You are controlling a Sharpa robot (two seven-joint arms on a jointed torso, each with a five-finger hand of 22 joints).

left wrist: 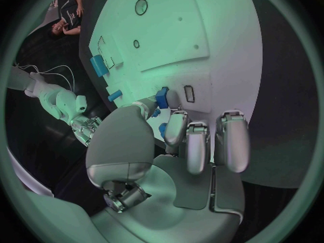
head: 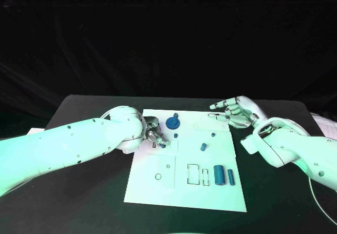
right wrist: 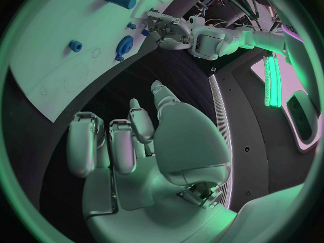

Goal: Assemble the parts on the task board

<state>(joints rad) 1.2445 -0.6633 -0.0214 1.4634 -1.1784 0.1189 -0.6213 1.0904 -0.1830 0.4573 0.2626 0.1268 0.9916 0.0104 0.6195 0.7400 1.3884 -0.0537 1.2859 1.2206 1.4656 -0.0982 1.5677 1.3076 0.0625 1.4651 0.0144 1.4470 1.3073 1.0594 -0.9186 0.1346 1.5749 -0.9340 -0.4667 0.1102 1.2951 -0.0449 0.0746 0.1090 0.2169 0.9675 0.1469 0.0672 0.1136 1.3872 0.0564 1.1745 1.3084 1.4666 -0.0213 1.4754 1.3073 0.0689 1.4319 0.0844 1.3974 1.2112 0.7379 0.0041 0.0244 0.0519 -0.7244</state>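
Observation:
The white task board (head: 184,187) lies mid-table. My left hand (head: 154,133) is over its left edge and pinches a small blue block (left wrist: 162,98) between thumb and a finger, close to a small rectangular slot (left wrist: 189,93). The block also shows at the fingertips (head: 162,144). A blue gear (head: 173,122) stands near the far edge. A short blue peg (head: 203,146) sits mid-board. A blue cylinder (head: 219,174) and a thinner blue bar (head: 230,176) lie at the right. My right hand (head: 236,111) hovers by the far right corner, fingers spread, holding nothing.
Outlined rectangular slots (head: 192,174) and a round hole (head: 159,175) mark the board's near half. Black table (head: 84,204) surrounds the board. A white sheet (head: 324,123) lies at the table's right edge.

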